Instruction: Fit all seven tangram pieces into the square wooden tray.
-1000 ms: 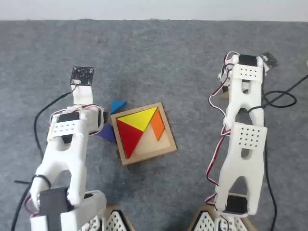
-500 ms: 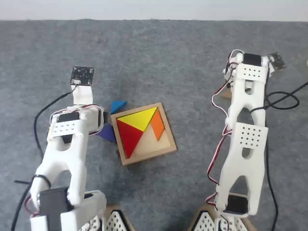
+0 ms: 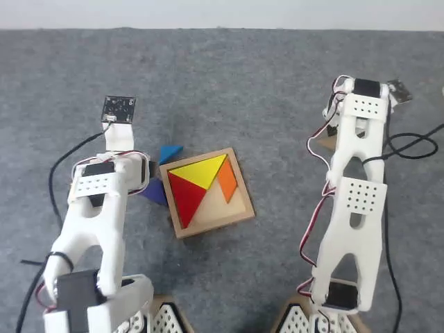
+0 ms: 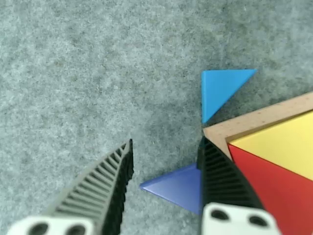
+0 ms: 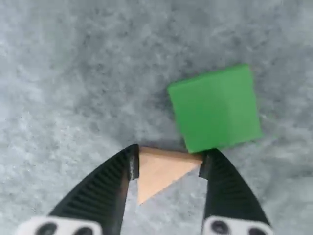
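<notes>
Well, from my station I see the square wooden tray [image 3: 214, 226] sitting skewed on the grey mat [image 3: 243, 83] between my two arms, nearer the left one. Inside it lie a yellow triangle [image 3: 201, 171] on the far side, a red triangle [image 3: 186, 195] on the left and a small orange piece [image 3: 227, 182] on the right. Bare wood shows along the tray's near right part.

Just outside the tray's far left corner lies a light blue triangle [image 3: 168, 152], and a dark blue triangle [image 3: 154, 192] lies just beside its left side. My left gripper [image 4: 166, 144] hangs over that dark blue triangle with its fingers part open. One finger crosses the piece by the tray corner, the other is out over bare mat.

Well off to the right, my right gripper [image 5: 169, 152] is down at a tan triangle [image 5: 161, 171], fingers apart, one at each end of its long edge. A green square [image 5: 215, 107] lies just beyond that triangle, its edge close beside it.
</notes>
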{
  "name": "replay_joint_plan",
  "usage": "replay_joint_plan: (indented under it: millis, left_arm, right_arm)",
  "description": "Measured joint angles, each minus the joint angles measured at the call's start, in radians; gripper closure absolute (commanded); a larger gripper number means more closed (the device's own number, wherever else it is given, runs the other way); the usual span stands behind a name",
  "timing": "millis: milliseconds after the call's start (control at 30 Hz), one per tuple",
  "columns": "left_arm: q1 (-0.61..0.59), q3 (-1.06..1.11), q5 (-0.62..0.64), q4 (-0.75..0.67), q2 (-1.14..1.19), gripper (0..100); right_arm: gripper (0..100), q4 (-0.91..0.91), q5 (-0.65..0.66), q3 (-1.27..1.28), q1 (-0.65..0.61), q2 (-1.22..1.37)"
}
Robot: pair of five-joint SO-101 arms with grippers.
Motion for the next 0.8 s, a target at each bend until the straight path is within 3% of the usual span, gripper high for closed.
replay_joint_plan:
  millis: [167,433,800]
  left_arm:
    - [0.000,0.000,0.000,0.000,0.000,79]
    - [0.000,0.000,0.000,0.000,0.000,79]
    - [0.000,0.000,0.000,0.000,0.000,79]
  right_arm:
    - [99.3,0.061,0.157,0.015,-0.026,-0.017]
    - [99.1,0.107,0.710,0.092,-0.195,-0.094]
    - [99.1,0.109,1.158,0.483,-0.482,-0.462]
